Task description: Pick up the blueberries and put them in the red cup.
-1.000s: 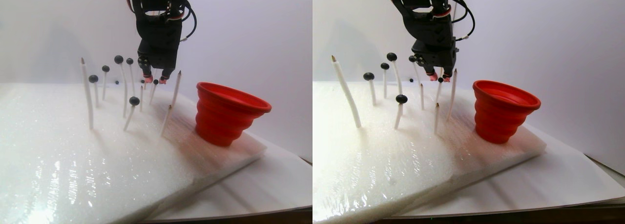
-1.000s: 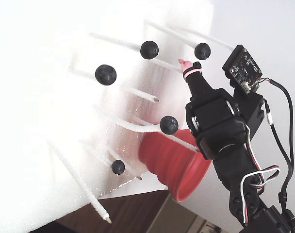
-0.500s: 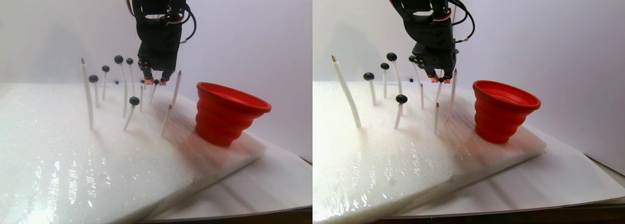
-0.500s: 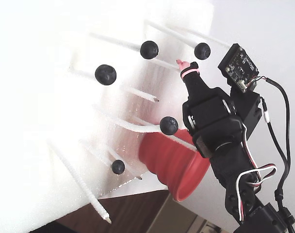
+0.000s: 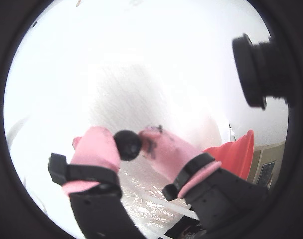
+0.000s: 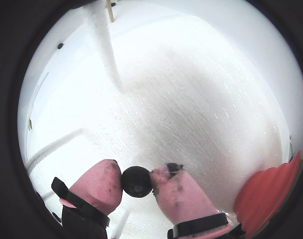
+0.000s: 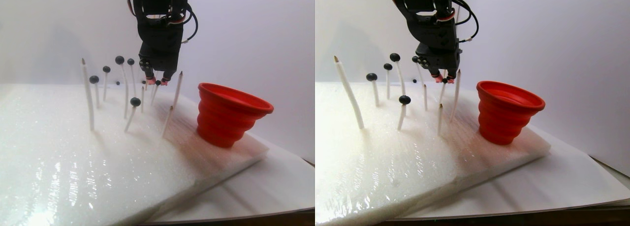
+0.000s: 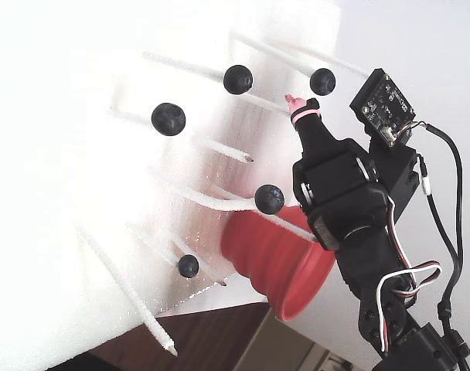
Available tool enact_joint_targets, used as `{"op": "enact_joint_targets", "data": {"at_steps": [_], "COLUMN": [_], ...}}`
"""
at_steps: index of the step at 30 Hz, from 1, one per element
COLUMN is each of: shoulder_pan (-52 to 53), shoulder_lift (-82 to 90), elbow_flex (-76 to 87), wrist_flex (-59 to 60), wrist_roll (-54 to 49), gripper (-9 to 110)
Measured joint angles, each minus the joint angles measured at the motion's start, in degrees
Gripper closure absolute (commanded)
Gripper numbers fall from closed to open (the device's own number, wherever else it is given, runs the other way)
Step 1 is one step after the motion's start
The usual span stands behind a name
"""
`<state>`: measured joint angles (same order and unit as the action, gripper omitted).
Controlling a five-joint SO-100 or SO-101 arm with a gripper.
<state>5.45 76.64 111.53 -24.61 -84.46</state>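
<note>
Since a second ago the gripper (image 6: 137, 182) has dropped slightly and closed; its pink fingertips (image 5: 99, 149) now pinch one blueberry (image 5: 127, 145) atop a white stick (image 7: 153, 93) in the foam pad (image 7: 74, 152). Grasp step looks done; next likely lift it off and carry it to the red cup (image 7: 229, 114) nearby, to the right in the stereo pair view. Arm hangs nearly straight down, gripper pointing at the pad.

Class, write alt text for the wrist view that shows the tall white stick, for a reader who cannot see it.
A gripper with pink fingertips pinches a small dark blueberry over white foam. A red cup shows at the lower right edge, and a white stick rises at the upper left.
</note>
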Motion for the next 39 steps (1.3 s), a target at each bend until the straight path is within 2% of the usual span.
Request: {"op": "enact_joint_targets", "data": {"at_steps": [39], "shoulder_pan": [0.0], "shoulder_lift": [3.7], "elbow_flex": [3.0], "wrist_flex": [0.0], "wrist_roll": [-0.1], "gripper": [92]}}
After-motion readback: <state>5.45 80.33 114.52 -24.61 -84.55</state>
